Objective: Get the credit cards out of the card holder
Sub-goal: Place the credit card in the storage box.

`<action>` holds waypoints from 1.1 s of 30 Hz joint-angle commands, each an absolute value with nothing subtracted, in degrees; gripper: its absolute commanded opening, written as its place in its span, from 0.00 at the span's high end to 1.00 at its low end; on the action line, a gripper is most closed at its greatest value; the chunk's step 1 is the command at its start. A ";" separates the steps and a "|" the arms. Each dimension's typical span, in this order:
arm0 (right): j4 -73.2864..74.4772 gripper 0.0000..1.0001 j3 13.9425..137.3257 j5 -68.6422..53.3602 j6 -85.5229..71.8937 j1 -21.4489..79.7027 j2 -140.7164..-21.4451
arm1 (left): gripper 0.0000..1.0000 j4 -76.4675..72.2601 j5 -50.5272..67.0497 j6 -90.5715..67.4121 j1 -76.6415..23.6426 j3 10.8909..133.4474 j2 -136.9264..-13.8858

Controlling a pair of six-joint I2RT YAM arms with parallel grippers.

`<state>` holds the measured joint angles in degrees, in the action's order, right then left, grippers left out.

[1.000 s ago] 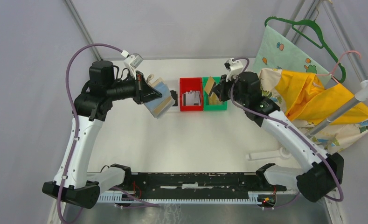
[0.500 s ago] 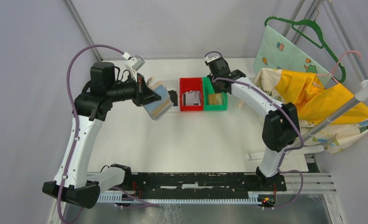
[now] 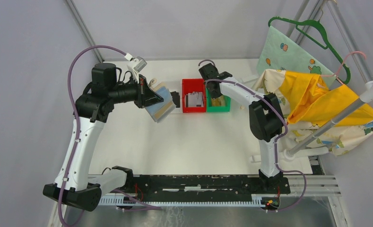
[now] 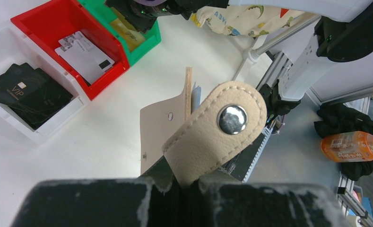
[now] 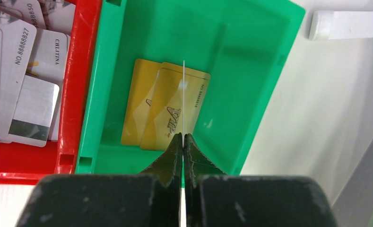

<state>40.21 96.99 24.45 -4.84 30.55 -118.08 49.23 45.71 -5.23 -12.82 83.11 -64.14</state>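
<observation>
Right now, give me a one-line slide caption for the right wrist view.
Right hand pinches a card edge-on over the green bin, where two gold cards lie; red bin beside holds grey cards.

You're looking at three bins sitting in a row at the back of the white surface: white bin, red bin, green bin, each touching the next. At the right a yellow cloth is lying over a printed cloth, and a green hanger is sitting above them. An orange bottle is lying off the surface.
</observation>
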 commanded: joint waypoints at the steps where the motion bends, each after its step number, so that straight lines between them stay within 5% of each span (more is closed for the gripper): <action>1: 39.81 1.00 98.89 27.52 -6.94 30.66 -119.27 | 0.98 46.89 48.19 -3.58 -12.66 86.37 -63.30; 4: 39.05 0.97 98.95 27.08 -8.05 30.72 -119.48 | 0.98 46.98 48.50 -3.72 -12.67 86.82 -63.29; 8: 37.66 0.61 99.09 23.55 -7.78 31.42 -118.31 | 0.98 47.33 48.70 -3.36 -12.66 87.40 -63.45; 13: 35.89 0.35 97.53 12.99 -7.52 31.53 -114.43 | 0.98 48.86 51.44 -1.73 -12.68 88.39 -64.49; 23: 29.47 0.22 93.44 -4.53 -5.20 31.55 -94.38 | 0.97 52.83 55.63 3.63 -12.66 89.51 -65.74; 33: 1.19 0.05 71.58 -45.66 -8.16 32.00 -75.78 | 0.98 55.38 65.80 6.31 -12.62 87.76 -66.05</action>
